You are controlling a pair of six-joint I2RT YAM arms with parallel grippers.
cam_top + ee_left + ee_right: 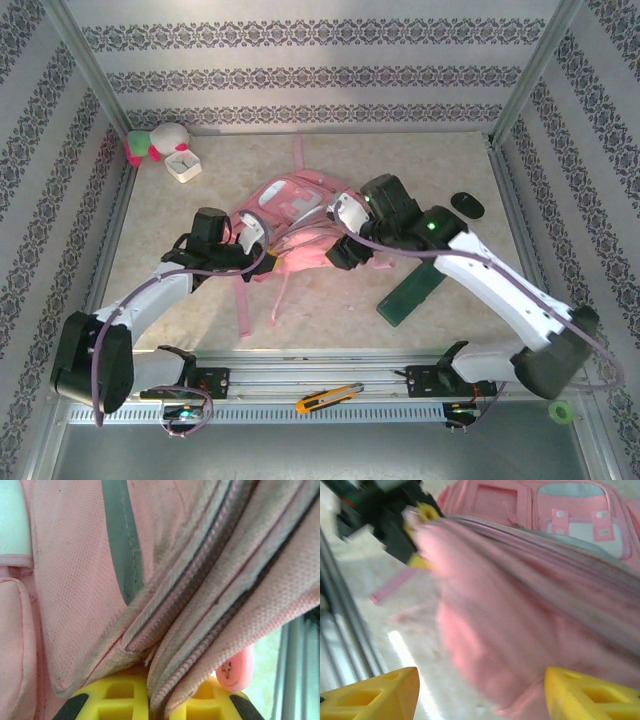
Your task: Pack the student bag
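Shows, at the middle of the pale table (330,320), the pink student bag (300,240) lying crumpled between the two arms, straps trailing toward the near edge. Pinches a fold of the bag's fabric beside a zip with the left gripper (157,702), jaws closed tight on the cloth at the bag's left side, and spreads the right gripper (480,697) wide at the bag's right side, yellow fingers (370,697) apart, too blurred to tell whether touching. Includes a dark green case (410,295) near right of the bag, a plush toy (150,145) beside a white box (184,165) in the far left corner, and a yellow knife (328,398) on the near rail.
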